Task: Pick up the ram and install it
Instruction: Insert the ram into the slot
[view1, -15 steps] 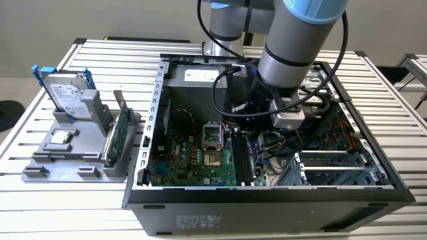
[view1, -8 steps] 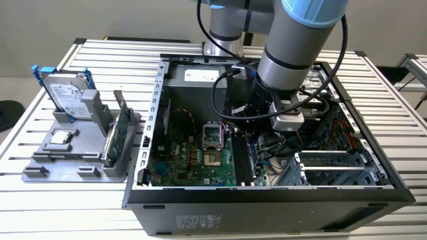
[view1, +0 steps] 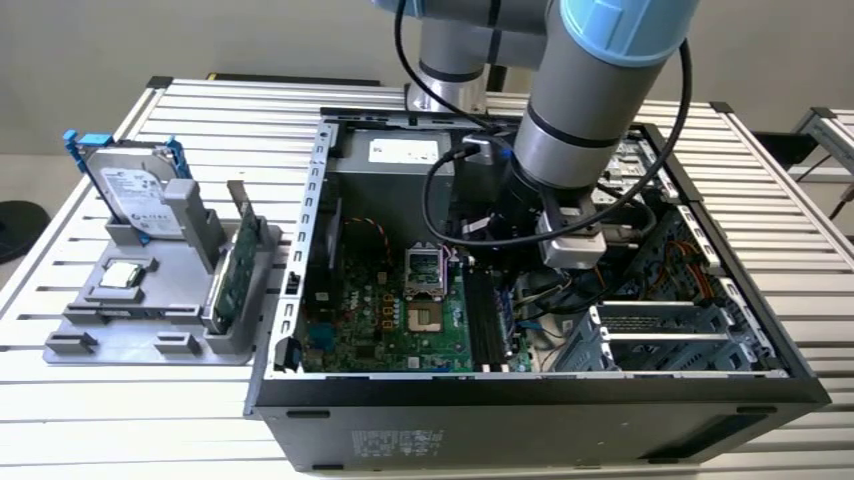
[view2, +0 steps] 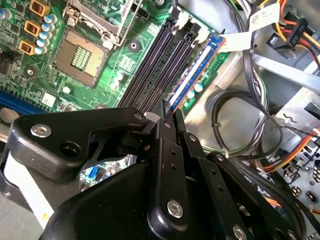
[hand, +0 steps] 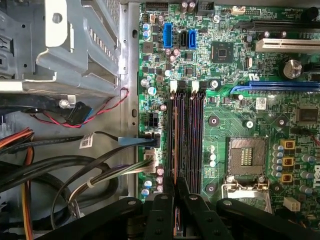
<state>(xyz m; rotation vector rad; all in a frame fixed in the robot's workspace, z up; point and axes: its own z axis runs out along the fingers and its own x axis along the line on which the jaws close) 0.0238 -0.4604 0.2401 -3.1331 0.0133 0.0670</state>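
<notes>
The ram is a thin dark stick with a blue and white edge. It is held on edge above the black memory slots on the green motherboard. In the first wrist view the ram shows as a thin line over the slots. My gripper is low inside the open computer case, its black fingertips pinched on the ram near its middle. The same grip shows in the first wrist view, gripper. In the exterior view the arm's wrist covers most of the gripper above the slots.
Cable bundles and a metal drive cage lie close beside the slots. The CPU socket sits on the slots' other side. Outside the case, a grey holder carries a silver hard drive and a green expansion card.
</notes>
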